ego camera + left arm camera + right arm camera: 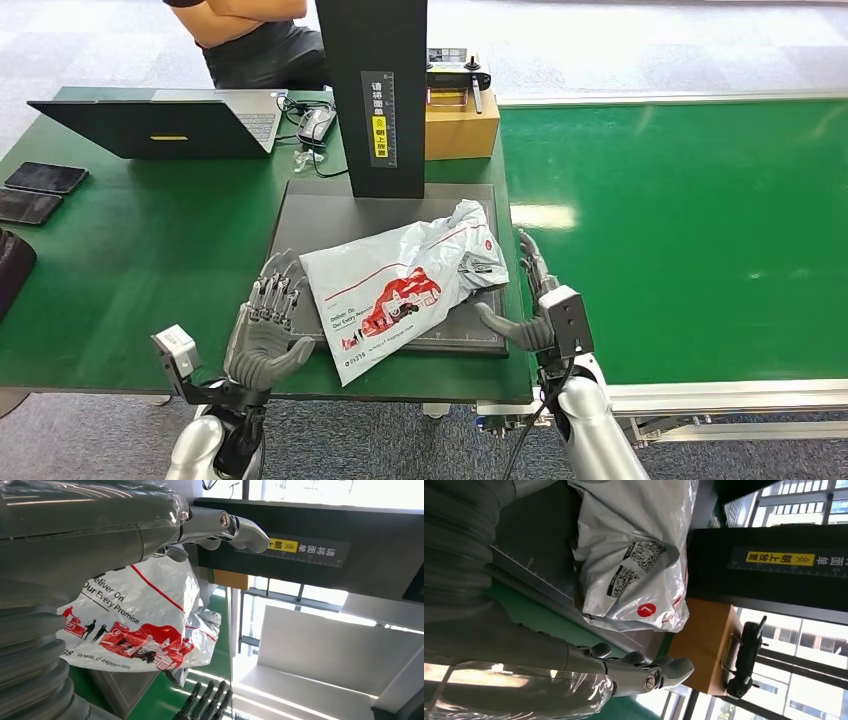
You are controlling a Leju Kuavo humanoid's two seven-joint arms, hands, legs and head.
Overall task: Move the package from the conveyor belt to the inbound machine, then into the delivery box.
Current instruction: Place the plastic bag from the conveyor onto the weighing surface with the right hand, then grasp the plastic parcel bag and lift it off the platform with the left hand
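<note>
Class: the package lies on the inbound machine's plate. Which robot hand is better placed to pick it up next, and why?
Probably the right robot hand: its fingers are open beside the crumpled white plastic courier bag. The left robot hand rests open beside it.

green table (pixel 140 270), laptop (pixel 170 122), two phones (pixel 40 190), cardboard box (pixel 462 128), dark scanner platform (pixel 300 225)

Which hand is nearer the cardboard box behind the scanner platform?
Right. The right hand sits at the platform's right edge, below the cardboard box; the left hand is at the platform's left edge, farther off.
</note>
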